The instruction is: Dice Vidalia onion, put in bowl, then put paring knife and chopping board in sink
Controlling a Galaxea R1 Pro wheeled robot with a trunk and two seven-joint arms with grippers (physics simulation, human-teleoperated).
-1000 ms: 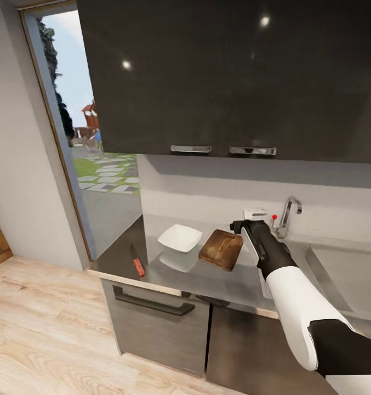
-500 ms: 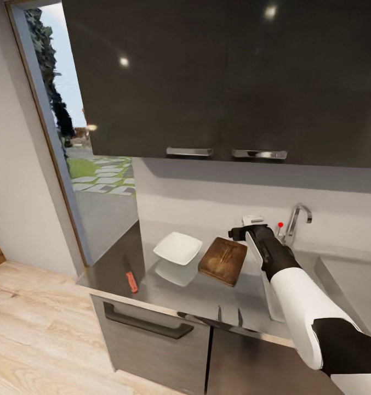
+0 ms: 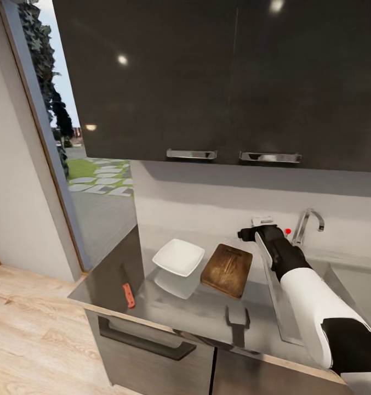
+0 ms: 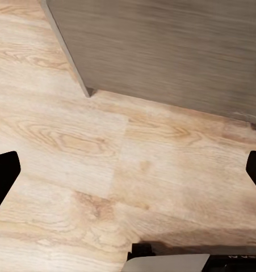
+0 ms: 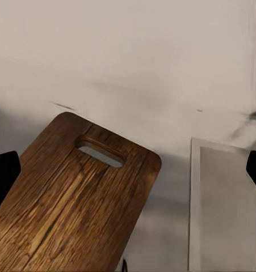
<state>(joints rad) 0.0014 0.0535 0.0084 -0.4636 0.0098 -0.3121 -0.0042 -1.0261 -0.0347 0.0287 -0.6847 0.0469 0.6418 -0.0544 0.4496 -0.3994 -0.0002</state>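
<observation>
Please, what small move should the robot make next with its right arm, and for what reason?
Probably swing the right gripper toward the matte grey sink to look for the onion. It hangs open and empty above the far end of the brown wooden chopping board, and the board is bare. The red-handled paring knife lies untouched near the glossy dark countertop edge.

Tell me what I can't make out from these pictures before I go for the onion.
- Onion: no sign of it; in the head view the right arm and the picture's right edge hide most of the sink.
- Right hand: head view shows its back, so the finger gap is unclear; the wrist view catches only dark tips at the edges.
- Knife: its dark blade blends into the countertop.
- Board: cut off by the right wrist view's edge.
</observation>
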